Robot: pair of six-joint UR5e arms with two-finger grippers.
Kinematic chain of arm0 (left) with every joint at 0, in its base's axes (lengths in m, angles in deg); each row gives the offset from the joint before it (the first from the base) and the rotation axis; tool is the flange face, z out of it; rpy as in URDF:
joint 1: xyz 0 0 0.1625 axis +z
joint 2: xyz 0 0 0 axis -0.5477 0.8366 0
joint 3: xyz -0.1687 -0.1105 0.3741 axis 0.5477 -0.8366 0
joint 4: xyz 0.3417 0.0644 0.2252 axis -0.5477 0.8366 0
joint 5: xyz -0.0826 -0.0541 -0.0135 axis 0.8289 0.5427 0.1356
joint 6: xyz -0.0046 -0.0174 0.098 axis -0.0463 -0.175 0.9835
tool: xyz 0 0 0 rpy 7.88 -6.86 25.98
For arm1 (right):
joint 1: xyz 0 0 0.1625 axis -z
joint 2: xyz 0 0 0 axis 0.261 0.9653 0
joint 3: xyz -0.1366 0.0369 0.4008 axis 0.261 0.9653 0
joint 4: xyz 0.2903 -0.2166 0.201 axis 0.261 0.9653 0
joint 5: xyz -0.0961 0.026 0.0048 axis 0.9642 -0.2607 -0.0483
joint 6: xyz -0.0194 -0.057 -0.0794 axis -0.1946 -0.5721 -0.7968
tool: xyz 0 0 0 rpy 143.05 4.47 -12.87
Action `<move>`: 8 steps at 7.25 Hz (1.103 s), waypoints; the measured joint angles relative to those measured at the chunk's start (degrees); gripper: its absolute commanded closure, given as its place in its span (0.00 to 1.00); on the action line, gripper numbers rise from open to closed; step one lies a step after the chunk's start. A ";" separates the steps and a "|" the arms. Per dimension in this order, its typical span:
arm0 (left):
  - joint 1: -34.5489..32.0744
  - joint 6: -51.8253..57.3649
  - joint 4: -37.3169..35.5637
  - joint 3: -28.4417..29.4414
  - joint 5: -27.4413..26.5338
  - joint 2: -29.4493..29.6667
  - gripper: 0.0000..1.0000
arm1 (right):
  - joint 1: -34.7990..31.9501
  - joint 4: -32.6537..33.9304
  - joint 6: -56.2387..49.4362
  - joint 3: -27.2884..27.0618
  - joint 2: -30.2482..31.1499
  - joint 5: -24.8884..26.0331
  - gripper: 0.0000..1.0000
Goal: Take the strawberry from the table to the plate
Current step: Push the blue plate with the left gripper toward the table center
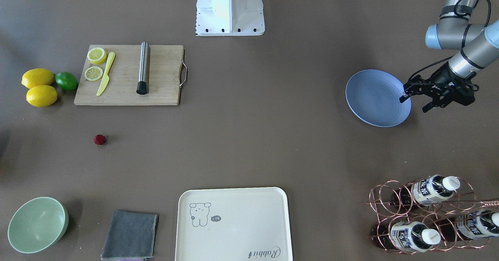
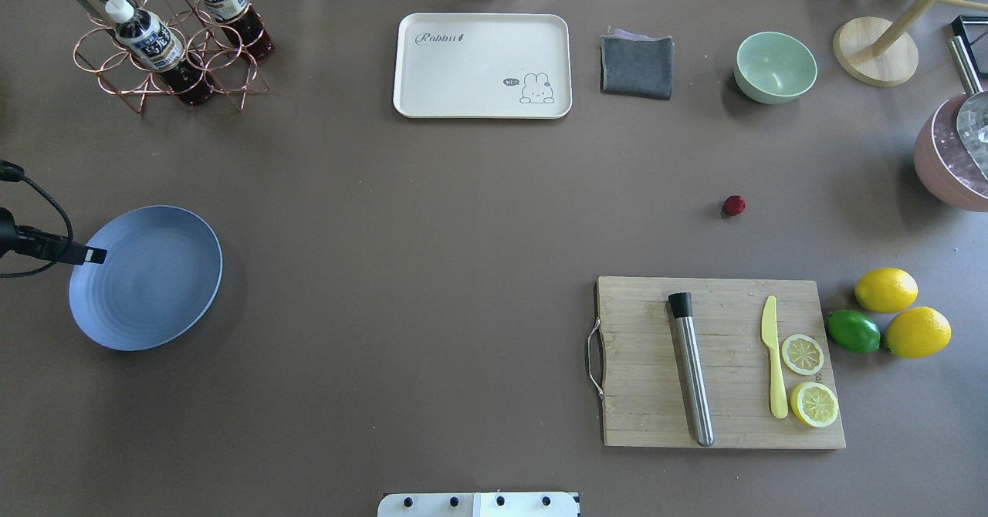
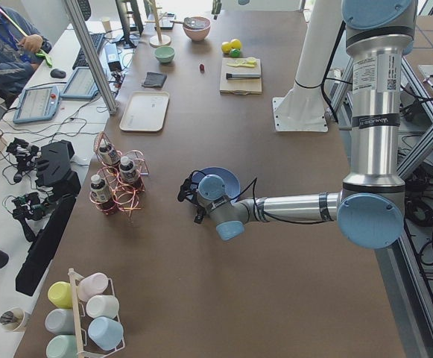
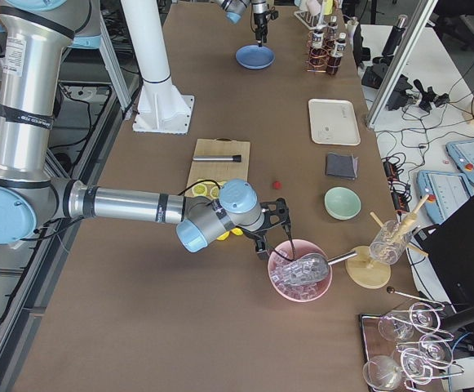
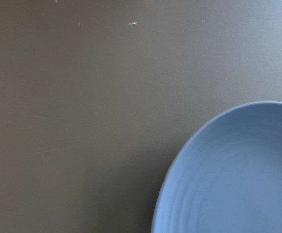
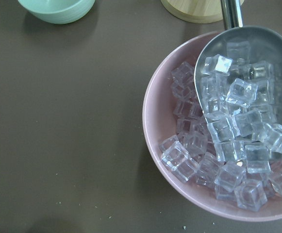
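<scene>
The strawberry (image 1: pixel 99 139) (image 2: pixel 734 205), a tiny dark-red berry, lies alone on the bare table (image 1: pixel 249 136) between the cutting board and the mint bowl. The round light-blue plate (image 1: pixel 376 97) (image 2: pixel 147 278) rests empty on the opposite side; its rim fills the corner of the left wrist view (image 5: pixel 238 179). My left gripper (image 1: pixel 416 103) hovers at the plate's outer edge, open, nothing between its fingers. The exterior right view shows my right gripper (image 4: pixel 276 235), above a pink bowl and near the strawberry (image 4: pixel 276 185); I cannot tell whether it is open or shut.
A wooden cutting board (image 1: pixel 128 75) holds a steel cylinder, a yellow knife and lemon slices; two lemons and a lime (image 1: pixel 66 80) lie beside it. A mint bowl (image 1: pixel 37 224), grey cloth (image 1: pixel 130 233), cream tray (image 1: pixel 233 224) and bottle rack (image 1: pixel 425 214) line one edge. A pink bowl (image 6: pixel 160 107) holds ice.
</scene>
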 measured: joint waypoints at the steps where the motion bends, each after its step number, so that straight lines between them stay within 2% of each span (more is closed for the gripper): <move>1: 0.67 -0.01 0.80 0.12 0.00 -0.14 0.70 | 0.03 -0.06 0.00 -0.04 0.02 0.00 0.00; 2: 1.30 0.05 1.23 0.19 0.00 -0.32 0.79 | 0.03 -0.08 0.00 -0.07 0.03 0.03 0.00; 3: 1.69 0.25 1.39 0.29 0.00 -0.44 0.98 | 0.00 -0.08 0.00 -0.04 0.02 0.05 0.00; 6: 1.73 0.51 1.40 -0.05 0.80 -0.76 1.00 | -0.03 -0.08 0.00 -0.06 -0.07 0.06 0.00; 8: 0.20 -0.46 0.74 -0.47 3.21 0.72 1.00 | -0.03 -0.08 0.00 -0.08 -0.18 0.05 0.00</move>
